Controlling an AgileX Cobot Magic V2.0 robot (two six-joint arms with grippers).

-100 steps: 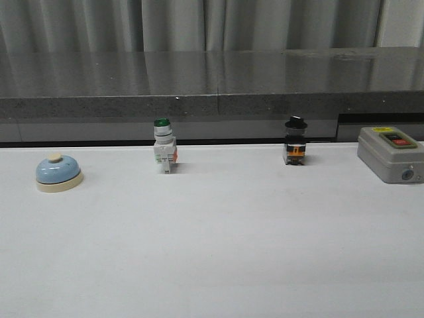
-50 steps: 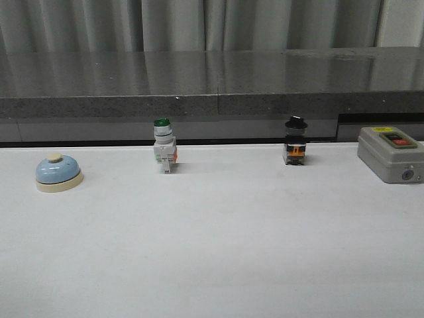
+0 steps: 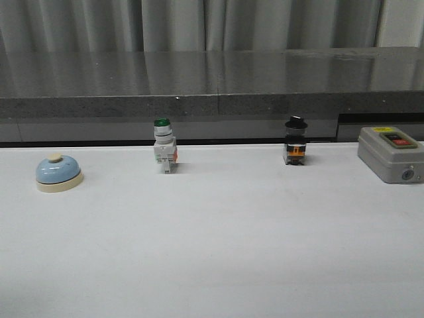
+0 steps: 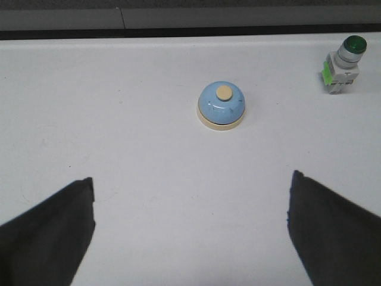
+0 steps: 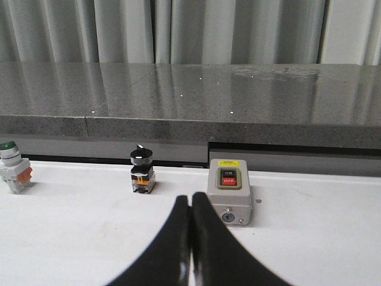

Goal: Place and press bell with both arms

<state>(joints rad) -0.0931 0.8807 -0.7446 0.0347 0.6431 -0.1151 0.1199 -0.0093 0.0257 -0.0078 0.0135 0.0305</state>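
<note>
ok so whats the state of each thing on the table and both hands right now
bell: upright on the table, untouched
green switch: standing upright
black knob switch: standing upright
grey button box: resting flat, buttons facing up
left hand: open, empty, short of the bell
right hand: shut, empty

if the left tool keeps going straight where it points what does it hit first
Most likely the light-blue dome bell with cream base, centred ahead of the open left tool; bare white table lies between, though depth is unclear.

On the white table (image 3: 218, 245) we see the bell (image 3: 59, 172), a green-capped switch (image 3: 164, 154), a black-knobbed switch (image 3: 295, 140) and a grey button box (image 3: 391, 154), all well apart.
</note>
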